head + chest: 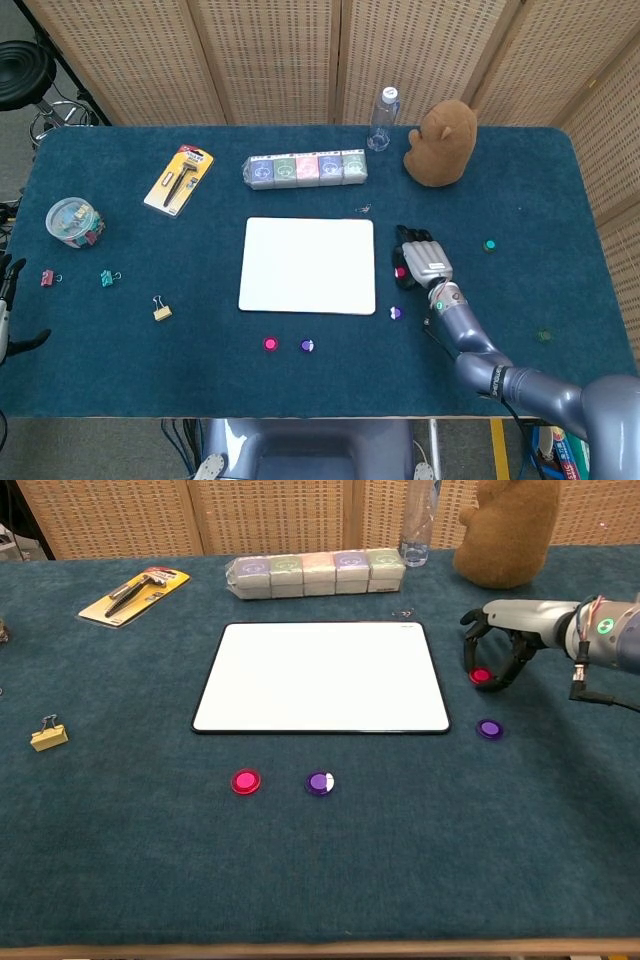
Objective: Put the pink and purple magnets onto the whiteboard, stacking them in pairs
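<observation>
The whiteboard [307, 265] [320, 675] lies bare in the middle of the table. Just off its right edge, my right hand [422, 260] [512, 632] arches over a pink magnet [400, 272] [481, 675] that sits on the cloth between thumb and curled fingers; I cannot tell whether they touch it. A purple magnet [395, 313] [489, 728] lies a little nearer me. In front of the board lie a second pink magnet [269, 344] [245, 781] and a second purple magnet [307, 345] [320, 782]. My left hand [8, 320] shows at the far left edge, fingers apart, holding nothing.
Behind the board stand a row of small boxes [306, 168], a water bottle [382, 118] and a brown plush bear [442, 143]. A packaged tool [180, 178], a jar of clips [74, 221] and loose binder clips [161, 309] lie left. A green magnet [489, 244] lies right.
</observation>
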Controlling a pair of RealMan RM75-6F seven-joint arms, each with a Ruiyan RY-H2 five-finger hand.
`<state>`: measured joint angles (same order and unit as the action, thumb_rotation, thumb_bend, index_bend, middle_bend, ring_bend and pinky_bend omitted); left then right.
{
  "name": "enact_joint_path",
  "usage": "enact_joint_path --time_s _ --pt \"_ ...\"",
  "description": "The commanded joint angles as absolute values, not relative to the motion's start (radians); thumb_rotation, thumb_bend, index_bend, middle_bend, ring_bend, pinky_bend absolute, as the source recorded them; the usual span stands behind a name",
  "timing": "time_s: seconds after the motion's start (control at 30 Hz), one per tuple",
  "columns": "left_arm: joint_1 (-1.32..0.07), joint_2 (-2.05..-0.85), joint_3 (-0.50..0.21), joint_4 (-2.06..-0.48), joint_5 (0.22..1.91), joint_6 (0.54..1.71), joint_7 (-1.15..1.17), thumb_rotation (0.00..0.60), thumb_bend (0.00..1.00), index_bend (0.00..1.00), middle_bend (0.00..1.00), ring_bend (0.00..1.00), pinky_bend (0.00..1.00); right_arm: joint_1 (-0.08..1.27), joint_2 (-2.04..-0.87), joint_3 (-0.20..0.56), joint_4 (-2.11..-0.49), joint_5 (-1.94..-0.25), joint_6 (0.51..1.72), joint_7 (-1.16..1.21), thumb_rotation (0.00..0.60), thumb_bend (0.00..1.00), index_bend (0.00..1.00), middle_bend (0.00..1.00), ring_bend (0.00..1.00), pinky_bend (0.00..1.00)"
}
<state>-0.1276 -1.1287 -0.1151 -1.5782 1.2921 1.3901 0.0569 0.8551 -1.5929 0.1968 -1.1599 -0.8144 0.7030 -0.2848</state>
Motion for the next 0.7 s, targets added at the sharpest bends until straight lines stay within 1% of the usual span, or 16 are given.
enact_joint_path --time_s 0.03,0.17,0.33,0.53,0.7 --pt "-0.128 -1.128 -0.115 -1.578 1.291 1.389 0.056 0.6 0.12 0.0 0.0 0.0 0.0 0.855 -1.591 0.2 -1.167 -0.82 0.707 -0.279 0.6 0.42 0.6 0.0 0.0 0.0" --pt "-0.129 -1.128 -0.115 -1.578 1.291 1.386 0.056 0.6 0.12 0.0 0.0 0.0 0.0 0.864 -1.58 0.218 -1.196 -0.828 0.712 -0.268 0.6 0.43 0.6 0.0 0.0 0.0" --pt "-0.131 -1.125 -0.113 -1.58 1.294 1.378 0.047 0.6 0.12 0.0 0.0 0.0 0.0 0.908 -1.584 0.274 -1.236 -0.797 0.685 -0.24 0.6 0.43 0.6 0.0 0.0 0.0" --pt "-0.13 -1.119 -0.113 -1.579 1.295 1.378 0.032 0.6 0.12 0.0 0.0 0.0 0.0 0.983 -1.635 0.285 -1.212 -0.729 0.661 -0.289 0.6 0.44 0.61 0.0 0.0 0.0" --pt "-0.129 -1.115 -0.114 -1.578 1.295 1.376 0.023 0.6 0.12 0.0 0.0 0.0 0.0 1.025 -1.665 0.271 -1.21 -0.677 0.654 -0.33 0.6 0.44 0.6 0.0 0.0 0.0"
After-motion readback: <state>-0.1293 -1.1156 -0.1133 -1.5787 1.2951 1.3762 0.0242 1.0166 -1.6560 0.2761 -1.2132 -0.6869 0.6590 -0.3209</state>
